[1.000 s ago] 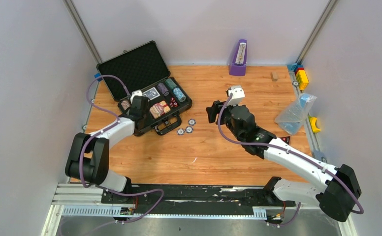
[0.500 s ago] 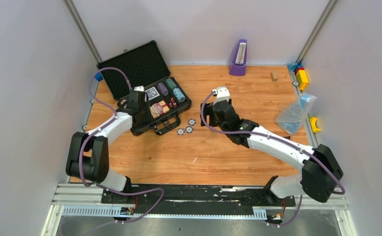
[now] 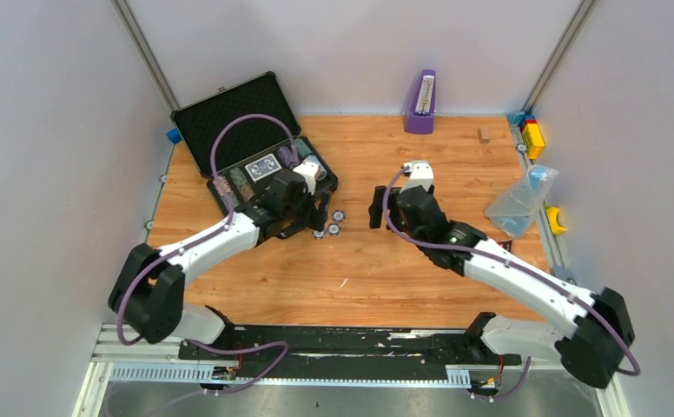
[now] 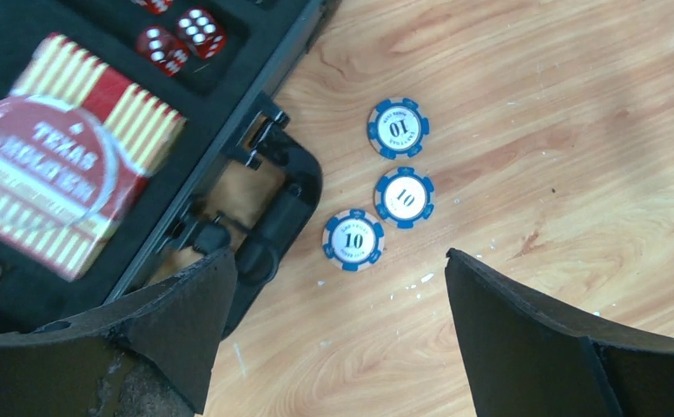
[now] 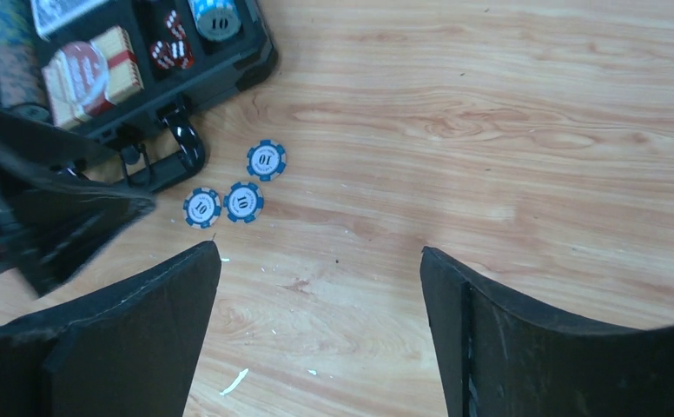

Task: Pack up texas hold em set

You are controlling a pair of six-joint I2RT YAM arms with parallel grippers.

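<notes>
The dark foam-lined briefcase point(image 3: 229, 117) lies open at the back left. Its tray holds chip rolls point(image 3: 231, 182), a red card deck point(image 4: 64, 182) and red dice point(image 4: 181, 35). Three blue-and-white chips point(image 3: 332, 226) lie on the wood in front of the case handle point(image 4: 277, 226). My left gripper point(image 4: 338, 261) hovers open just short of them, the nearest chip point(image 4: 353, 239) between its fingertips' line. My right gripper point(image 5: 318, 252) is open over bare wood to the right, with the chips point(image 5: 244, 201) ahead and to its left. Neither holds anything.
A purple metronome point(image 3: 420, 102) stands at the back wall. Along the right edge are a clear plastic bag point(image 3: 520, 201), coloured blocks point(image 3: 531, 132), a small wooden block point(image 3: 484, 134) and a yellow piece point(image 3: 556, 219).
My left gripper left the case tray, swung right to the loose chips and went from shut to open. My right gripper opened wider and shifted slightly.
</notes>
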